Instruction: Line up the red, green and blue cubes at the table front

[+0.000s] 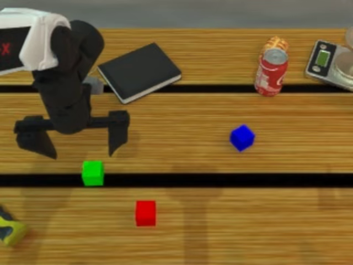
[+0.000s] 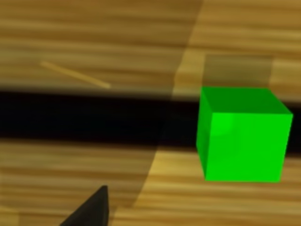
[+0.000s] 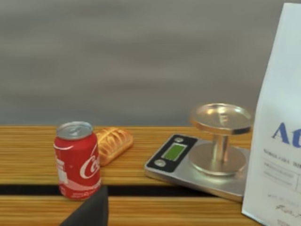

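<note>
The green cube (image 1: 92, 173) (image 2: 242, 136) sits on the black gap at the table's left. The red cube (image 1: 145, 213) rests on the table front (image 1: 248, 232), right of the green one. Farther back and to the right, on the middle plank, lies the blue cube (image 1: 241, 137). My left gripper (image 1: 77, 142) hovers open just behind the green cube, holding nothing, and one dark finger (image 2: 91, 209) shows in the left wrist view. My right arm is outside the top view. A single finger (image 3: 91, 209) of it shows well off centre, so it is open and empty.
A black book (image 1: 139, 72) lies at the back left. A red soda can (image 1: 271, 72) (image 3: 77, 160) and a bread roll (image 3: 113, 143) stand at the back right, beside a kitchen scale (image 1: 331, 62) (image 3: 197, 162). A white bag (image 3: 277, 127) stands near the right wrist. A yellow-green object (image 1: 10, 229) lies at the front left.
</note>
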You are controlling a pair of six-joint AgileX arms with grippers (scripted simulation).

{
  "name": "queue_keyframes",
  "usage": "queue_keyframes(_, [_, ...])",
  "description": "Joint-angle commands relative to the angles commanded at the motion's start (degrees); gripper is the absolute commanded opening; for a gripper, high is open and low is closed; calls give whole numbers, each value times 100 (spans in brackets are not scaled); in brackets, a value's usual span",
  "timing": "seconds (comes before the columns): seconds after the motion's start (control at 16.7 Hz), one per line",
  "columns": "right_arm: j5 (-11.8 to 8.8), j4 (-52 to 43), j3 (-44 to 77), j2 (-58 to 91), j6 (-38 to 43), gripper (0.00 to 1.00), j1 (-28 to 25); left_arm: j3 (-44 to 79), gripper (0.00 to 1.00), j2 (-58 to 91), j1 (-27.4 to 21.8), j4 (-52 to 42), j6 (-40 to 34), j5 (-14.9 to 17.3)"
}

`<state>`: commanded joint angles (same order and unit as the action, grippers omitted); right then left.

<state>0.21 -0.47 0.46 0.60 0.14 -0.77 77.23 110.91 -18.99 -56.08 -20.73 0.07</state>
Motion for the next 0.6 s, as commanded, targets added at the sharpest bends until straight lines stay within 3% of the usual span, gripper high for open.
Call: queue_keyframes(0.6, [-21,47,-47,-60,-14,100,20,-121,100,242,2,338,1,1])
